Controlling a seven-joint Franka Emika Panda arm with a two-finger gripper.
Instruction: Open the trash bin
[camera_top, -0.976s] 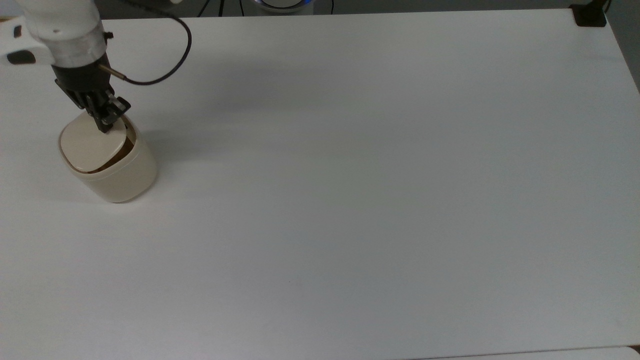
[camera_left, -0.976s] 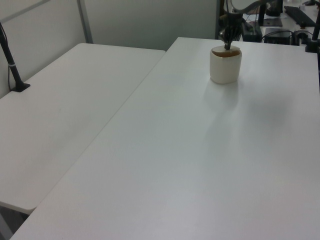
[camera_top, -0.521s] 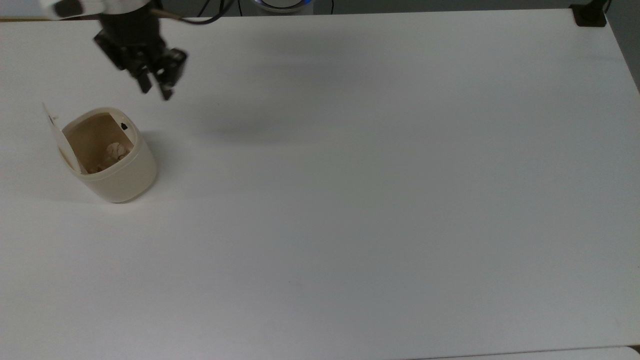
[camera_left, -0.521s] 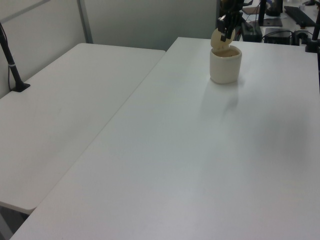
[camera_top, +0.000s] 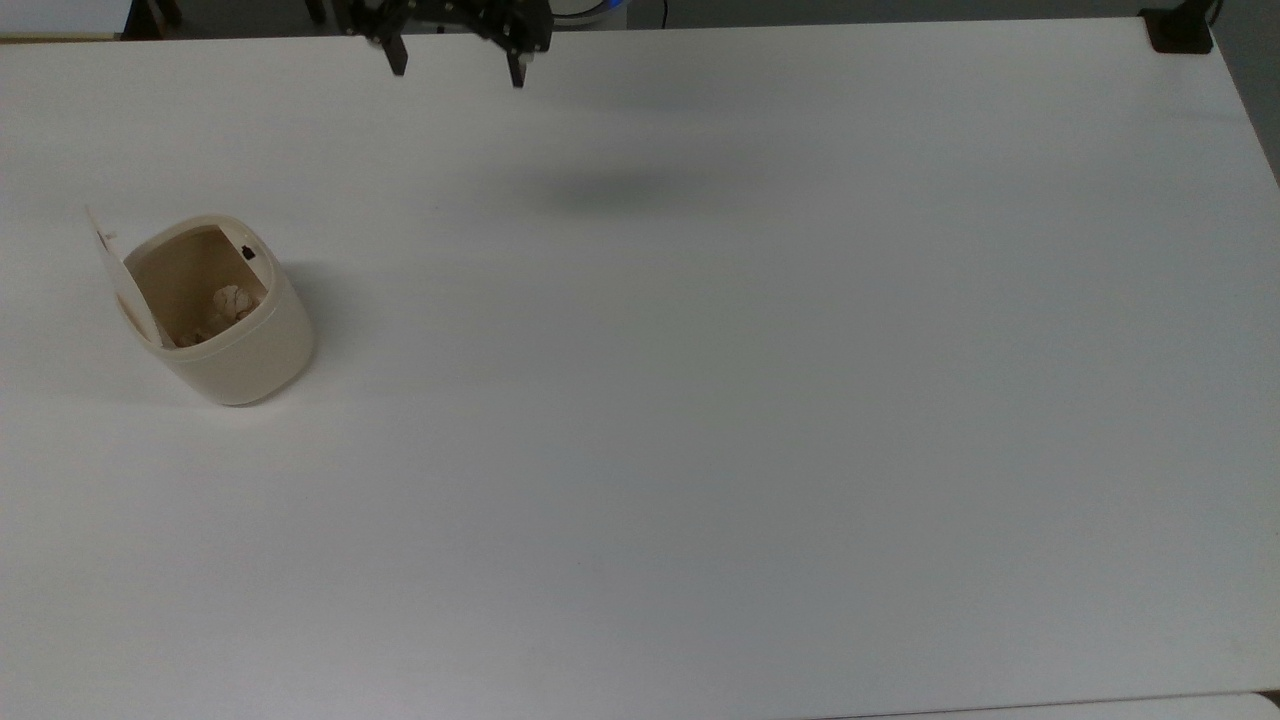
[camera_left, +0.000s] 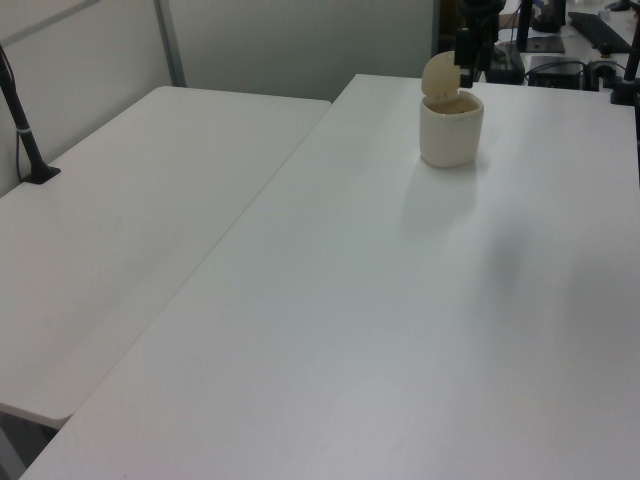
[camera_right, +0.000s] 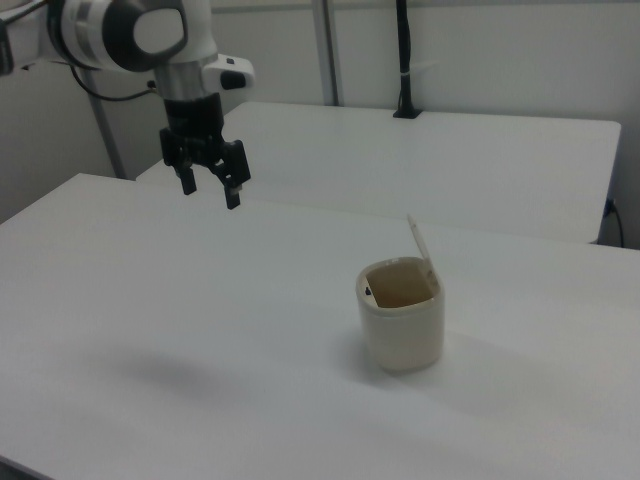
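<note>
White table (camera_top: 700, 400) fills the room, with another white table (camera_right: 450, 150) behind it. Up in the air hangs the gripper (camera_top: 455, 65), its two black fingers spread wide apart and holding nothing. Well away from it, near the top view's left edge, the trash bin (camera_top: 225, 330) stands straight up. Its lid (camera_top: 108, 262) sticks up on the top view's left side, and its mouth points up. Crumpled paper (camera_top: 230, 300) lies inside.
</note>
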